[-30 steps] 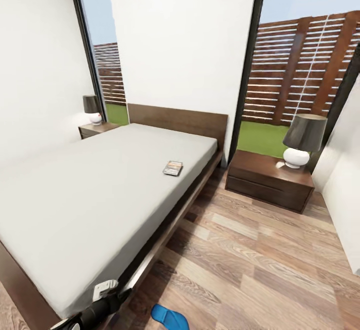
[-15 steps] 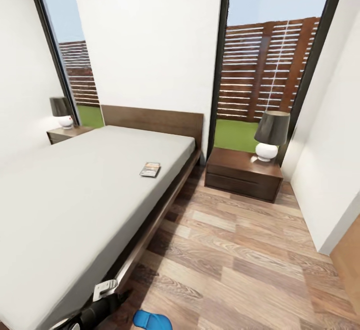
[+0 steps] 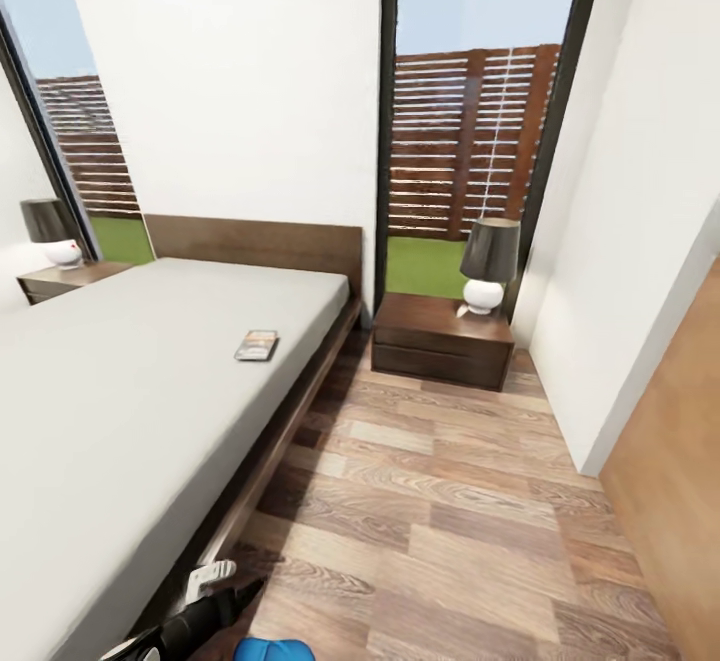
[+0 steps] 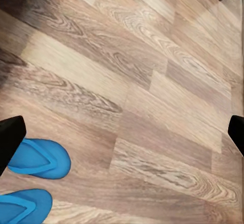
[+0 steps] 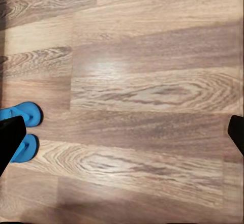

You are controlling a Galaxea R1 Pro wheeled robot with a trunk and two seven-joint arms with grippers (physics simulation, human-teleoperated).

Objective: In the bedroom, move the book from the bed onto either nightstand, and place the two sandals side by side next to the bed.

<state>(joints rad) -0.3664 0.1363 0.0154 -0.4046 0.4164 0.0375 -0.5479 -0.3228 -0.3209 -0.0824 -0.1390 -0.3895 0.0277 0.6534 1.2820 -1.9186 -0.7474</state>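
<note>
Both tools spread wide, empty. Roll toward the book (image 3: 257, 345) at eleven o'clock on the bed (image 3: 120, 381), stopping within reach of the nightstand (image 3: 440, 341).

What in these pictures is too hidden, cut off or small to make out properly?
- Book on the bed, head view: too small to read its cover.
- Sandals: left wrist view, the lower one is cut by the edge and a dark finger covers part of the other; the head view's bottom edge cuts off all but a blue tip.
- Far nightstand, head view: partly behind the mattress and cut by the edge.
- Both grippers: only finger tips at the wrist views' edges.
</note>
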